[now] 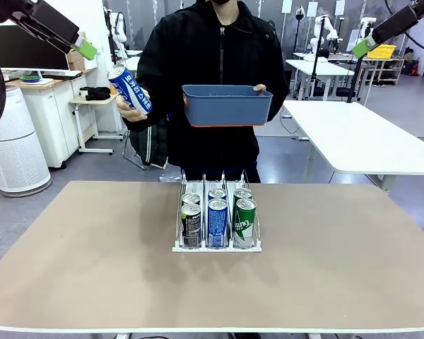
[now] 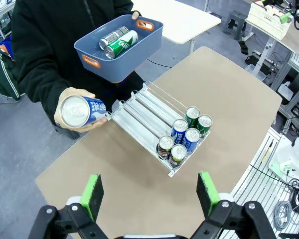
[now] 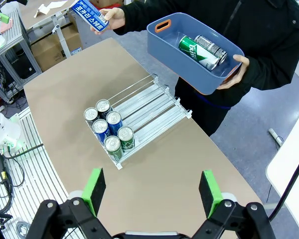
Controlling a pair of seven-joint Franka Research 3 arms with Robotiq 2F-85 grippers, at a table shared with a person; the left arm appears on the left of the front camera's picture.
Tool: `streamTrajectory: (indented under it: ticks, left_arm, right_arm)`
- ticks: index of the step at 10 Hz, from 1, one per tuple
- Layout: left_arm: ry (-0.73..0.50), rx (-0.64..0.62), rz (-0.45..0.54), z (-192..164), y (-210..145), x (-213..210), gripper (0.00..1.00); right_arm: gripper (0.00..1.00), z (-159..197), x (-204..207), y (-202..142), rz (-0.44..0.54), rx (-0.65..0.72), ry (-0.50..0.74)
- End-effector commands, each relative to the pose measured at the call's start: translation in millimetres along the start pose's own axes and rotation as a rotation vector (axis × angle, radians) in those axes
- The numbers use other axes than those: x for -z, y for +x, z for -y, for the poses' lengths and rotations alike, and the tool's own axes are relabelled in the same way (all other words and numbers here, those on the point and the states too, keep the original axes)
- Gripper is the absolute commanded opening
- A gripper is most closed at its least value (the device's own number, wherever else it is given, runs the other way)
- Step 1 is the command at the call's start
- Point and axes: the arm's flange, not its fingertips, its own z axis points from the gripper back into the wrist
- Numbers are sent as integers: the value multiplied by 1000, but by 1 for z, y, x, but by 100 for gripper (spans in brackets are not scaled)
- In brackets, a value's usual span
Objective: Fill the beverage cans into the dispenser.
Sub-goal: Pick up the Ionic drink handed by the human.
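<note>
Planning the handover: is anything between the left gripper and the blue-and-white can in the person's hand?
Nothing visible does. The left gripper hangs with open jaws; only free air lies between it and the blue-and-white can in the person's hand.

Glossy printed metal is seen on the cans (image 1: 218, 222) (tops left bare silver), w/ shiny wire dividers on the dispenser (image 2: 139, 113). The blue bin (image 1: 226, 106) is taken as smooth matt plastic, the table (image 1: 85, 247) top as matt, the person's jacket (image 1: 162, 63) as black cloth.

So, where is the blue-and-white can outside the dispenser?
In the front view, the person's hand holds the blue-and-white can in the air, left of the blue bin, at the table's far side.
</note>
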Motion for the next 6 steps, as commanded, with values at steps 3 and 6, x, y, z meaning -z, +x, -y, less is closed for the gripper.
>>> streamTrajectory:
  ticks: [3,6]
  left_arm:
    - [0,3,2,-1,0,0,100]
    - [0,3,2,-1,0,0,100]
  right_arm:
    - [100,1,1,-1,7,4,7]
    - [100,1,1,-1,7,4,7]
